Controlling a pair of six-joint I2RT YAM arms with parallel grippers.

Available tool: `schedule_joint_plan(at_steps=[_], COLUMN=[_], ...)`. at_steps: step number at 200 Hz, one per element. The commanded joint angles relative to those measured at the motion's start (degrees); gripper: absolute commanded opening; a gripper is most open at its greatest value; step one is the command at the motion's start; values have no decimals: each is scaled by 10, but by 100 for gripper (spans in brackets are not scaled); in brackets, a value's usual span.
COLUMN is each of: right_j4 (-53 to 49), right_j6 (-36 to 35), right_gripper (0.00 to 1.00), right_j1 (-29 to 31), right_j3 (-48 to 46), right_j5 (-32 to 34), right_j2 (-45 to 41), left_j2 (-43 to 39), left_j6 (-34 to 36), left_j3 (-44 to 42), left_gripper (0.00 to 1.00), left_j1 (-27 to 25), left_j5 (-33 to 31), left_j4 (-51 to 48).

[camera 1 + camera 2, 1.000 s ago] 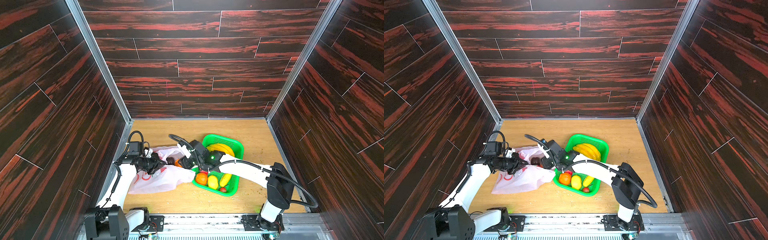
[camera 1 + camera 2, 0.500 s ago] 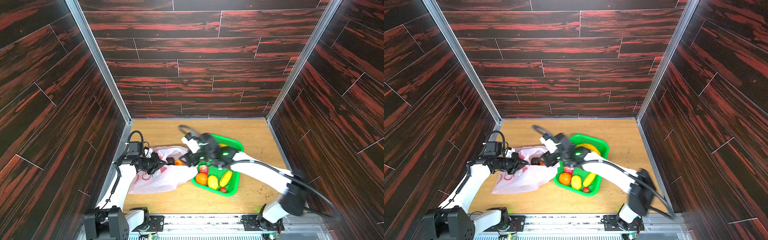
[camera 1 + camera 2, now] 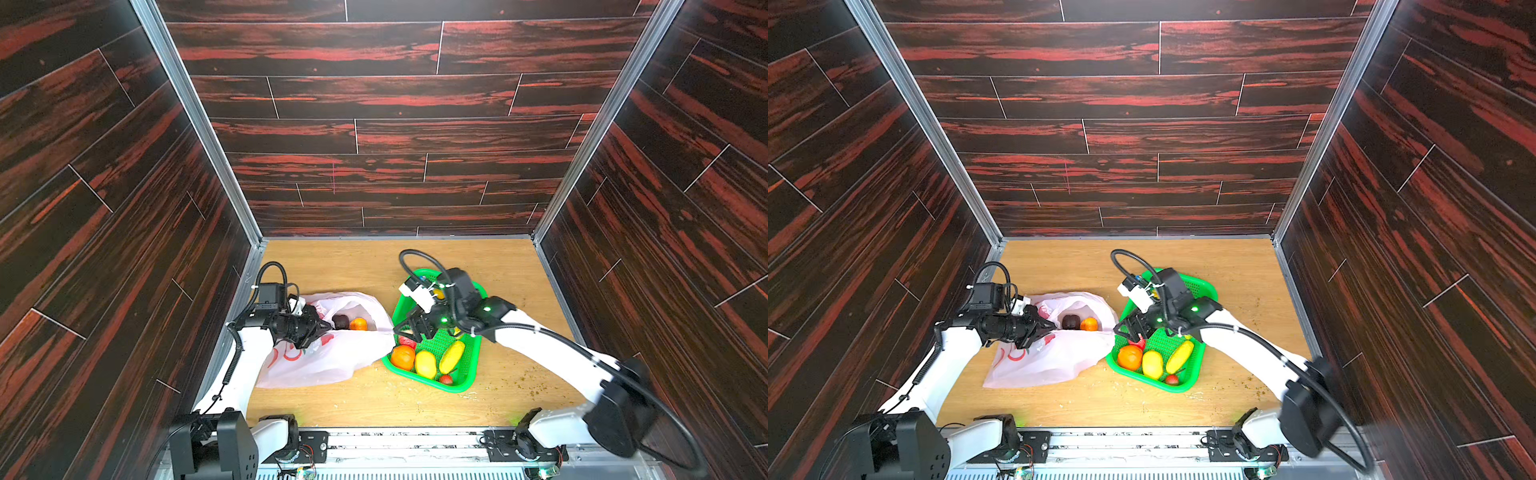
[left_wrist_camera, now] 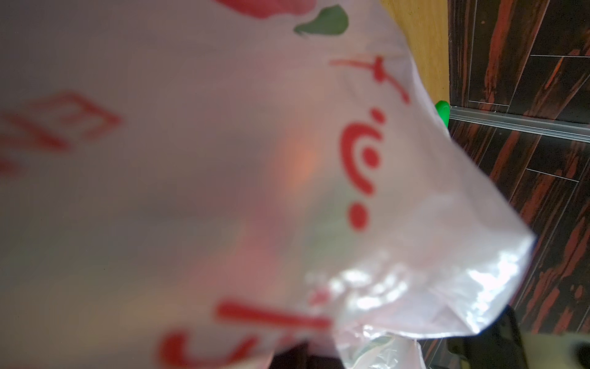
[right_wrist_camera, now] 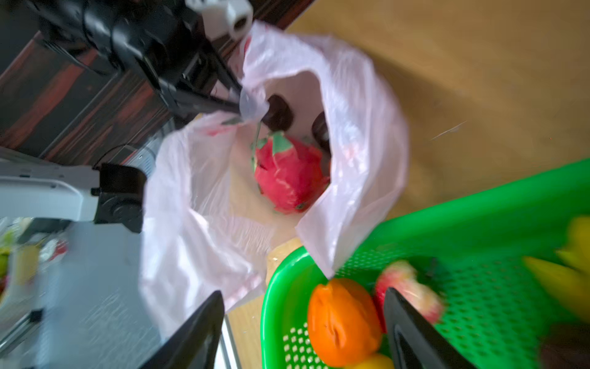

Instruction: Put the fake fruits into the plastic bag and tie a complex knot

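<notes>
Gleaming glossy fruits [image 3: 402, 356], crinkled translucent bag [image 3: 332, 365]

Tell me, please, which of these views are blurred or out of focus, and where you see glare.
Left wrist view: the plastic bag fills the frame, out of focus, only its crinkled edge sharp, with white glare there. Right wrist view: motion blur throughout, smearing the green basket and the orange. Both top views: sharp at the table, but the right arm's elbow is smeared.
</notes>
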Motion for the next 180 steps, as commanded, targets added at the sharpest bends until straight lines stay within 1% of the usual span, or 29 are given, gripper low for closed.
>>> schedule_joint_plan(at_steps=[1, 46, 71, 102, 115, 133, 147, 157, 167, 180], right_j4=[32, 63, 69, 80, 84, 82, 85, 89, 95, 103], right_j6=[-5, 21, 26, 39, 44, 49, 55, 59, 66, 77], right_gripper=[79, 75, 74, 66, 56, 36, 14, 1, 0, 0], right_j1=[1, 3, 8, 13, 13, 14, 14, 13, 14, 12], right_j3=[13, 34, 44, 54, 53, 52, 51, 51, 50, 49], right_j5=[-52, -77, -72, -82, -86, -86, -81, -78, -75, -68], right_j2=[44, 97, 121, 140, 142, 140, 134, 130, 125, 119], left_j2=[-1, -1, -1, -2, -4, -10, -16, -18, -20, -22], left_j6=[6, 7, 6, 6, 7, 5, 5, 4, 2, 2], left_j3=[4, 6, 6, 7, 9, 9, 12, 14, 17, 21], left_gripper=[0, 0, 0, 0, 0, 1, 3, 7, 11, 13], left_j1=[3, 3, 2, 3, 3, 3, 3, 3, 3, 3], left_j5=[-5, -2, 0, 2, 2, 3, 0, 0, 1, 6], left_j4=[2, 1, 2, 1, 0, 2, 2, 4, 5, 7])
